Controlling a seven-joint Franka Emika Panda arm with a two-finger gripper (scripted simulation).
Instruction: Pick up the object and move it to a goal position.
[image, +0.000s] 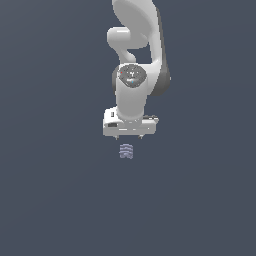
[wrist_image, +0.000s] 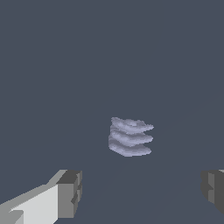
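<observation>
The object (image: 126, 151) is a small pale lavender-grey lump with stacked ridges, resting on the dark grey floor. In the exterior view it lies just below the white gripper (image: 129, 137), apart from it. In the wrist view the object (wrist_image: 130, 137) shows ahead of the gripper (wrist_image: 142, 192), between the lines of the two fingers but beyond their tips. One grey fingertip (wrist_image: 70, 192) and the other (wrist_image: 213, 189) stand wide apart. The gripper is open and holds nothing.
A flat dark grey floor (image: 60, 190) spreads all around. The white arm (image: 137, 55) rises above the gripper at the top of the exterior view. No other objects show.
</observation>
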